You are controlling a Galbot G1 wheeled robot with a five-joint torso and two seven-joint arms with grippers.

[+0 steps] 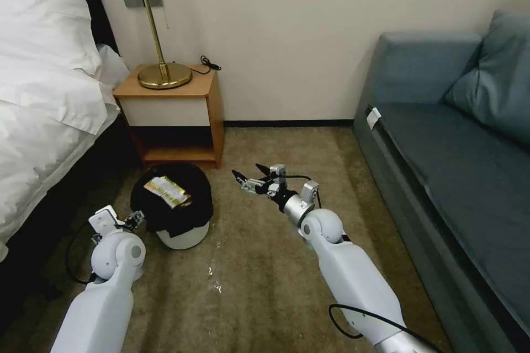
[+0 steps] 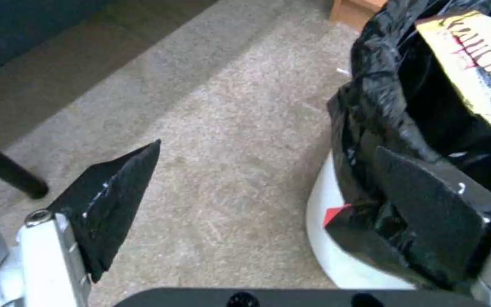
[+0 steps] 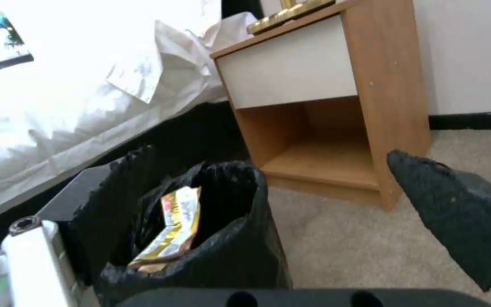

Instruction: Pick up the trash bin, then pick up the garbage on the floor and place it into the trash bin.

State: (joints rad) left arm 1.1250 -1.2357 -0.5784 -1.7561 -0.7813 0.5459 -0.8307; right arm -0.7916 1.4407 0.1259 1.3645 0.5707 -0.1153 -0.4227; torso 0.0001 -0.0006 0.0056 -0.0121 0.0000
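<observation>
Brown carpet [image 1: 265, 265] covers the floor of a bedroom, with a white bed [image 1: 44, 94] on the robot's left, a wooden nightstand [image 1: 176, 116] against the wall with a gold lamp [image 1: 157, 38] on top, and a blue-grey sofa [image 1: 452, 149] on the right. The trash bin [image 1: 182, 234] sits on the carpet just in front of the nightstand; it is white, and a black bag [image 1: 193, 204] hangs over its rim. A yellow-green snack wrapper [image 1: 165, 190] lies inside, near the top. The left gripper [image 1: 134, 222] is low beside the bin. In the left wrist view its fingers are spread wide: one black finger [image 2: 427, 213] presses on the bag at the rim, and the other finger [image 2: 115, 200] hangs over bare carpet, so it is not pinching anything. The right gripper [image 1: 255, 176] hovers above the carpet to the right of the bin, spread apart with nothing in it. The step now looks like moving the left gripper to take hold of the bin. To do it well, the hand should close only when the rim is between its fingers, and the left gripper should not push the bin, or it could tip. I can spot shiny clear bits of litter on the floor in front of the bin.
</observation>
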